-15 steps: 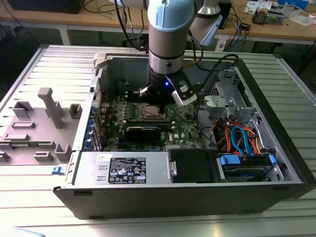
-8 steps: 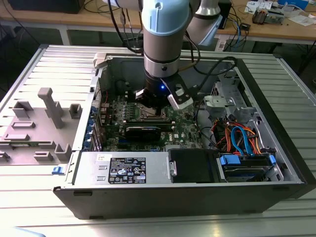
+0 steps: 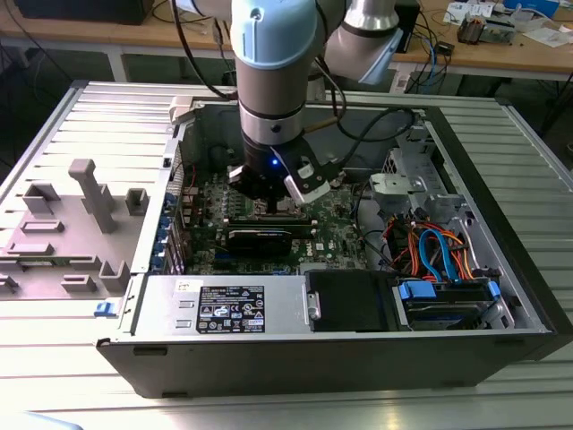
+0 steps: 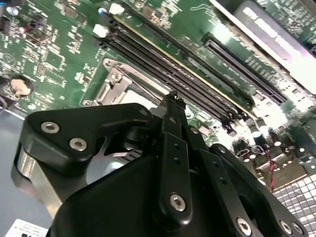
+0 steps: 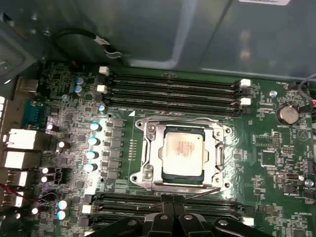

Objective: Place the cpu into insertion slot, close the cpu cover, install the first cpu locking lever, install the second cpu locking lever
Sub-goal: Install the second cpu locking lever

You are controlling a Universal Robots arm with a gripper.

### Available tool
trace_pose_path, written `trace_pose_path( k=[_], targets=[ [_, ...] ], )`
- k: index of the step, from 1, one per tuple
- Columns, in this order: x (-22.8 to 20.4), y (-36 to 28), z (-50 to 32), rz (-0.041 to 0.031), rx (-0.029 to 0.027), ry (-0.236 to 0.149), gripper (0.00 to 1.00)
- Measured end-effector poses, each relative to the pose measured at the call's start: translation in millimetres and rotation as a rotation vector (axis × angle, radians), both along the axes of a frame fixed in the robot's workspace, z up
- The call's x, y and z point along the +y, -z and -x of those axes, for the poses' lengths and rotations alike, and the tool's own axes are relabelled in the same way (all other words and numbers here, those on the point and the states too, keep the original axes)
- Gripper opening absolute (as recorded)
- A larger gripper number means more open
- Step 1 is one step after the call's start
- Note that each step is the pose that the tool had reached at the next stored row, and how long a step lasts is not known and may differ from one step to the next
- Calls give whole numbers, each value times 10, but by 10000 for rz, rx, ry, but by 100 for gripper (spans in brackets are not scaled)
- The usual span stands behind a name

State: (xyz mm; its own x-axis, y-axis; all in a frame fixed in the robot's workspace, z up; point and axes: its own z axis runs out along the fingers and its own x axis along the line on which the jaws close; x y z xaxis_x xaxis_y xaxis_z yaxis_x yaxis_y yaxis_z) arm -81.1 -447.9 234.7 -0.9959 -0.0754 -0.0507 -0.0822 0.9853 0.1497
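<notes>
In the first wrist view the cpu (image 5: 182,150) lies flat in the insertion slot (image 5: 225,132), its silvery top showing through the window of the cpu cover (image 5: 152,157). The cover lies down flat over the socket. Thin wire levers run along the socket's edges, one (image 5: 177,120) by the memory slots and one (image 5: 197,192) on the gripper's side. My gripper (image 5: 170,198) hangs just off that edge with its fingers together and nothing visible between them. In the second wrist view the gripper (image 4: 172,98) points at the socket's metal frame (image 4: 114,85). The exterior view has the gripper (image 3: 269,204) low over the motherboard.
Long black memory slots (image 5: 170,89) flank the socket on both sides. A coin cell (image 5: 285,114) sits on the board. In the exterior view a silvery power-supply box (image 3: 349,300), orange and blue cables (image 3: 439,255) and the case walls (image 3: 501,233) surround the board. A grey fixture (image 3: 72,224) stands outside.
</notes>
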Motion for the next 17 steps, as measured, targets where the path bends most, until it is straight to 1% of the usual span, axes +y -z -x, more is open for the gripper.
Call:
trace_pose_path(
  k=[1, 2, 3, 6, 9, 10, 12, 14, 17],
  targets=[
    [-14, 9, 19, -2, 0, 0, 11],
    [-39, 19, 45, -17, 1, 0, 11],
    [-54, 24, 68, -30, 1, 0, 11],
    [-64, 36, 96, -89, 0, -1, 11],
    [-63, 40, 111, -310, 0, 0, 11],
    [-64, 48, 153, -368, 0, -1, 11],
    [-70, 78, 220, -374, -4, 0, 11],
    [-72, 102, 224, -374, 0, -69, 11],
    [-71, 134, 224, -424, 1, -192, 11]
  ],
)
